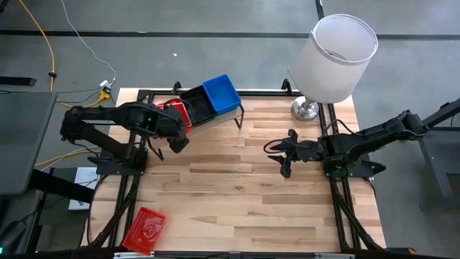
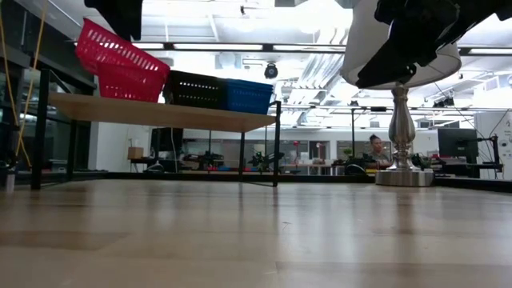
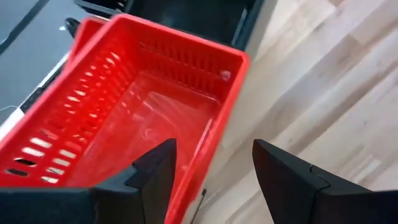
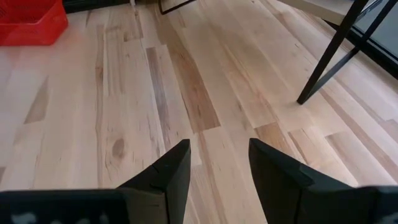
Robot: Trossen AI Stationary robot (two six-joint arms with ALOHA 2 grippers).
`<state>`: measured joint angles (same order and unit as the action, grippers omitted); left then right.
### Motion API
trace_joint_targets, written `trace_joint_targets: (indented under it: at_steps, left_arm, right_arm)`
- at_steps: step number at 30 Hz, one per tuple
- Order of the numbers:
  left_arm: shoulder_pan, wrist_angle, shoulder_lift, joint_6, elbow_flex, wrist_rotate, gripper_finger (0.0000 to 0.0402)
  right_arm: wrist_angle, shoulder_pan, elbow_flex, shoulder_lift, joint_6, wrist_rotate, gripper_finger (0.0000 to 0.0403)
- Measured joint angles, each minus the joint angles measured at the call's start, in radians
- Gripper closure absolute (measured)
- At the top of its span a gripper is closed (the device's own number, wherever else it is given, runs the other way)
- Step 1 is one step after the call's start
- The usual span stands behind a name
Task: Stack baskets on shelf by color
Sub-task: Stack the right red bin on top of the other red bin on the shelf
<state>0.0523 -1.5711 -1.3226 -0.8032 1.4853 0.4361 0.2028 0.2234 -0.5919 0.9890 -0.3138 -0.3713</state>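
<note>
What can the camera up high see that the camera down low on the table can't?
Only the high view shows the lone red basket lying at the table's near edge, away from the shelf, plus both arms whole: the left hand open by the shelf, the right hand open over bare wood.

Only the low view shows the room behind and a person far off.

Both show the shelf with red, black and blue baskets, and the white lamp.

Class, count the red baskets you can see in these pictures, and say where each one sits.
2, maybe more nested: one red basket tilted at the shelf's end beside the black basket; another red basket on the table's near-left corner.
</note>
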Motion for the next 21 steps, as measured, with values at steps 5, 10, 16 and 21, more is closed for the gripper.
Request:
trace_joint_targets:
  at_steps: [5,10,16,21]
  left_arm:
    - [0.015,0.000,-0.029,0.043,0.000,-0.047,0.0198]
    - [0.026,0.000,-0.051,0.077,0.000,-0.033,0.0212]
    - [0.048,0.000,-0.057,0.085,0.000,-0.036,0.0263]
    - [0.053,0.000,-0.057,0.088,0.000,-0.036,0.0331]
  right_arm:
    - [0.000,0.000,0.000,0.000,0.001,0.000,0.0252]
    - [0.001,0.000,0.000,0.000,0.000,0.000,0.0252]
    - [0.002,0.000,0.000,0.000,0.000,0.000,0.0252]
    - [0.002,0.000,0.000,0.000,0.000,0.000,0.0252]
